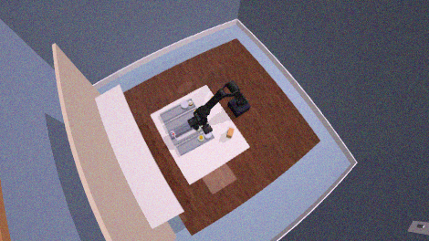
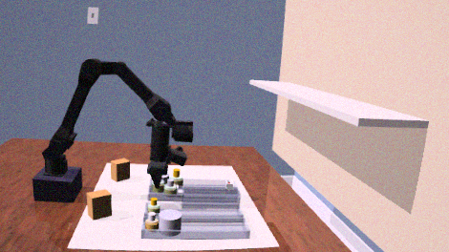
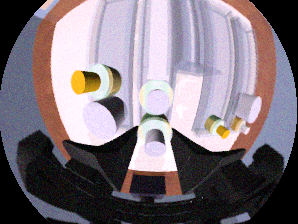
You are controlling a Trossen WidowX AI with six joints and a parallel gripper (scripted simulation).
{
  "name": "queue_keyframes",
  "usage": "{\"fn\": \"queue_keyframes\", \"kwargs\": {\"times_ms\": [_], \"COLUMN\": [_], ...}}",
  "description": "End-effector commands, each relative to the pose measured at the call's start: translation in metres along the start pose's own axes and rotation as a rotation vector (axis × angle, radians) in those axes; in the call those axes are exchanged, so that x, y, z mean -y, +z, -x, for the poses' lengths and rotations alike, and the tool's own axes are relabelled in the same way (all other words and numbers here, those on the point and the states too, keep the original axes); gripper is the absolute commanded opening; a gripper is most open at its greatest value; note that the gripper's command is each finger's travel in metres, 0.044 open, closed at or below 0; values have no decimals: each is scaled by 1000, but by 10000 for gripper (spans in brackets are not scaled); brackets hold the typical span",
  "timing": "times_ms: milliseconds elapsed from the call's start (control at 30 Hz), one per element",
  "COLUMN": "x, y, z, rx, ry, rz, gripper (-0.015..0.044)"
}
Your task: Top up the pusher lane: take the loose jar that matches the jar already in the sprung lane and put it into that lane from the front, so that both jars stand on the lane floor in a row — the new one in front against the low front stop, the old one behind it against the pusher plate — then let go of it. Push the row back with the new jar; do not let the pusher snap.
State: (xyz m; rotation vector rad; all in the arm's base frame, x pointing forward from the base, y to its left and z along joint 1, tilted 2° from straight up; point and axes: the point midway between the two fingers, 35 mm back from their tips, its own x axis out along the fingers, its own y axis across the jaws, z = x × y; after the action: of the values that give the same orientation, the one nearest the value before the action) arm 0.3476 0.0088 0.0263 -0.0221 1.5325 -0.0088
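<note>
Pale green with a greyish-white cap, the new jar (image 3: 154,135) is pinched between the black gripper's (image 2: 158,184) (image 3: 154,142) fingers, at the front end of the sprung lane. Its match, the old jar (image 2: 170,187) (image 3: 156,97), stands just behind in the same lane. The hold looks meant to keep the new jar upright while it presses the row back against the spring. Letting go before it sits behind the low front stop would probably let the pusher shove it out.
</note>
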Motion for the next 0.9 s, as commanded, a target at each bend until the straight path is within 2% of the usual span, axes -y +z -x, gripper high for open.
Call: {"fn": "queue_keyframes", "kwargs": {"times_ms": [0,867], "x": [-1,-1], "y": [6,5], "z": [1,-7], "rx": [25,25], "ry": [4,4], "rz": [5,5], "gripper": [0,0]}}
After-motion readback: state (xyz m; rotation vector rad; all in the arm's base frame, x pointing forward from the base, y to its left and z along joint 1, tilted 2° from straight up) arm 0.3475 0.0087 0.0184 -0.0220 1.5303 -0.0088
